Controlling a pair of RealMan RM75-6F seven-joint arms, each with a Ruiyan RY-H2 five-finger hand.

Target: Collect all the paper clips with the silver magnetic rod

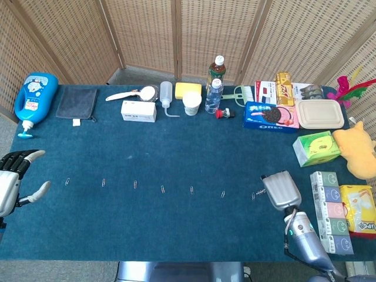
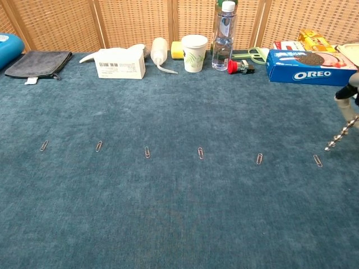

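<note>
The right hand holds the rod tilted, its tip just beside the last clip; the other clips lie in a row on the tabletop; the left hand rests with fingers apart, holding nothing.

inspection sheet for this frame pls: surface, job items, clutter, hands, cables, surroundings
Surface: blue cloth table, flat.
Job's things: paper clips in a row along the front, apart from one another; rod slanted, tip beside the rightmost clip, contact unclear.
Clutter: bottles, cup, Oreo box, pouch, snack packs along the back and right edges.
Hands: left hand open, at the left edge; right hand holds the rod.
Cables: one along the right wrist.
Surroundings: wicker screens behind.
</note>
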